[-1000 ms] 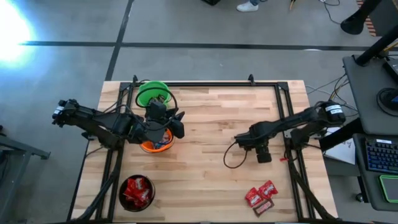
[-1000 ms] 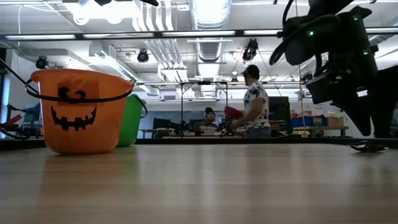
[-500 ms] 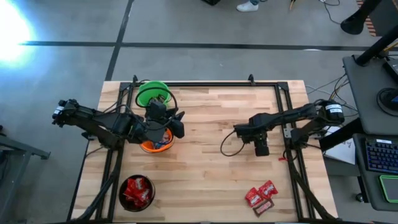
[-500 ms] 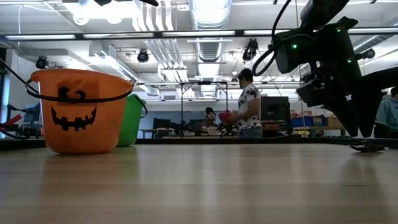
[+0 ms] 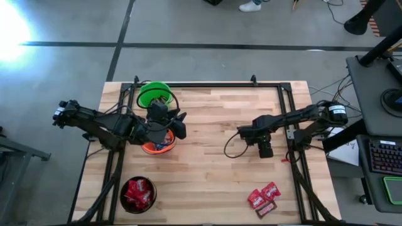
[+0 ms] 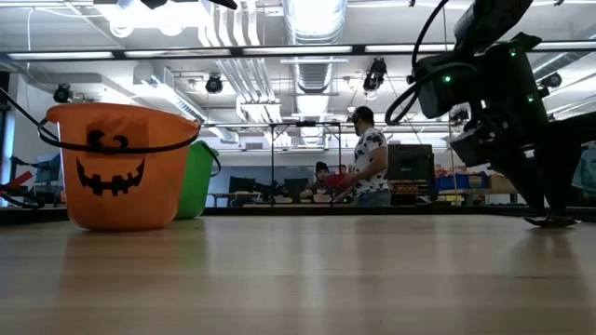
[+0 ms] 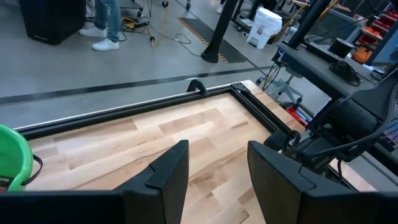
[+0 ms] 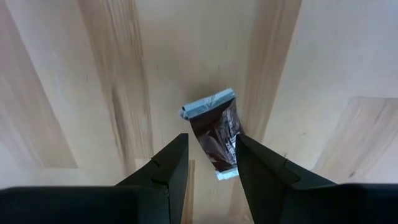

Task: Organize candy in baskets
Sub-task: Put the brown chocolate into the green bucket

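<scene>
one dark brown candy [image 8: 215,134] lies flat on the table just below the part-open right gripper [image 8: 210,163] jaws.

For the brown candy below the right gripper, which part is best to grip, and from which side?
Grip the brown candy across its narrow middle, coming from straight above. It lies flat on the table below the right gripper's fingers, with both crimped ends free.

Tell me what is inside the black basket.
Seen from above, the black basket holds a heap of red-wrapped candy that fills it almost to the rim. Whatever lies under that top layer is covered, so any other wrappers beneath cannot be seen.
</scene>
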{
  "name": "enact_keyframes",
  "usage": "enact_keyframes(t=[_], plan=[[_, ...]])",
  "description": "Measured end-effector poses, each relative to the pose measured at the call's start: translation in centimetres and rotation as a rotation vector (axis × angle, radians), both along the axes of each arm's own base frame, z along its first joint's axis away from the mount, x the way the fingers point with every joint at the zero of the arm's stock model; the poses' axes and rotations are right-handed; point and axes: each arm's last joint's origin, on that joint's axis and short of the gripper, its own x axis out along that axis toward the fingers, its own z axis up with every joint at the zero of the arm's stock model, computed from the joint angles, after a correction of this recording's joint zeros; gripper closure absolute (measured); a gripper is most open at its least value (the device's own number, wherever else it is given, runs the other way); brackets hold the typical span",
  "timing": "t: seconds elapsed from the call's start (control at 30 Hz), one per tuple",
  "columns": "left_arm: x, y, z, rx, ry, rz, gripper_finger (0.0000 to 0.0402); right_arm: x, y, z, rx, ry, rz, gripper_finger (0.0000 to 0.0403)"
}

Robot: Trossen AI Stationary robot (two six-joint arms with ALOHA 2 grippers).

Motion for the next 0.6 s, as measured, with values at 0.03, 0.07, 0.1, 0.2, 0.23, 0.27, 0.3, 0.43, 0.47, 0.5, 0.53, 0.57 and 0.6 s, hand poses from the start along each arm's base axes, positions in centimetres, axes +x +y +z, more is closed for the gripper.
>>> enact_keyframes(t=[0.03,0.07,0.1,0.2,0.23,0.27,0.3,0.43,0.47,0.5,0.53,0.57,0.6], plan=[[0.0,0.0,0.0,0.000,0.000,0.000,0.0255,-0.1,0.0,-0.1,0.001,-0.001,0.000,0.0280],[0.0,0.0,0.0,0.000,0.000,0.000,0.0255,-0.1,0.0,-0.2,0.002,-0.002,0.002,0.0280],[0.0,0.0,0.0,0.000,0.000,0.000,0.0255,-0.2,0.0,-0.4,0.004,-0.001,0.004,0.0280],[0.0,0.0,0.0,-0.001,-0.001,0.001,0.0255,-0.2,0.0,-0.4,0.004,-0.007,0.006,0.0280],[0.0,0.0,0.0,-0.002,-0.002,0.001,0.0255,-0.1,0.0,-0.4,0.004,-0.013,0.006,0.0280],[0.0,0.0,0.0,-0.002,-0.002,0.002,0.0255,0.0,0.0,-0.5,0.003,-0.022,0.006,0.0280],[0.0,0.0,0.0,-0.002,-0.003,0.002,0.0255,0.1,0.0,-0.5,0.003,-0.032,0.006,0.0280],[0.0,0.0,0.0,-0.003,-0.003,0.002,0.0255,0.2,0.0,-0.8,0.025,-0.041,0.003,0.0280],[0.0,0.0,0.0,-0.003,-0.003,0.003,0.0255,0.2,0.0,-1.0,0.026,-0.031,0.002,0.0280],[0.0,0.0,0.0,-0.003,-0.003,0.003,0.0255,0.2,-0.1,-1.2,0.027,-0.021,-0.001,0.0280],[0.0,0.0,0.0,-0.005,-0.005,0.004,0.0255,0.3,-0.1,-1.4,0.027,-0.008,-0.003,0.0280],[0.0,0.0,0.0,-0.007,-0.007,0.005,0.0255,0.3,-0.2,-1.7,0.028,0.006,-0.007,0.0280],[0.0,0.0,0.0,-0.007,-0.008,0.005,0.0255,0.4,-0.3,-2.0,0.030,0.022,-0.008,0.0280]])
